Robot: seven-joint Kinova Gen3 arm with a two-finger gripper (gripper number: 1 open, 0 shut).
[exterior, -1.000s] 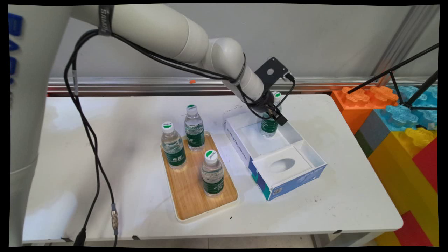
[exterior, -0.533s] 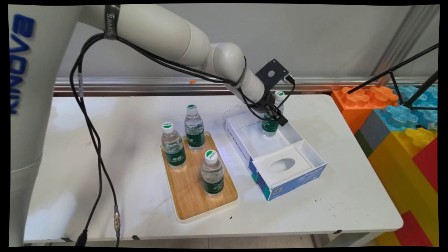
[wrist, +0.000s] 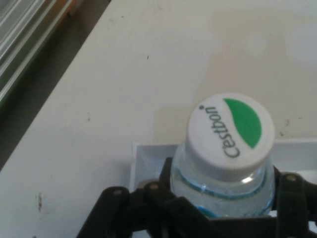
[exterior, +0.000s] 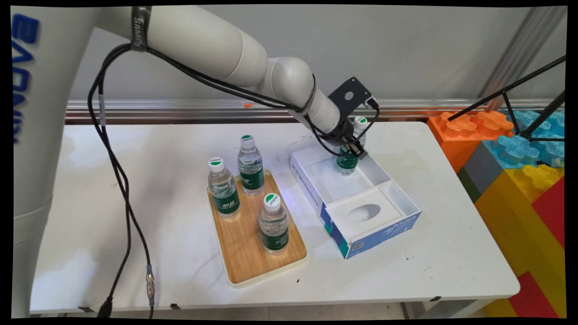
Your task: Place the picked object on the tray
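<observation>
The tool (exterior: 351,151) is gripping a water bottle (exterior: 348,158) around its body, right of frame centre, and the bottle is standing upright in the far compartment of the open white box (exterior: 384,216) on the bench (exterior: 135,149). The tool is hiding the bottle's middle, and in the hand view the fingertips are cut off below.

The light was bright and even. Soft shadows lay on the table (exterior: 135,180) beside the bottles. The hand view looked a bit blurry up close.
</observation>
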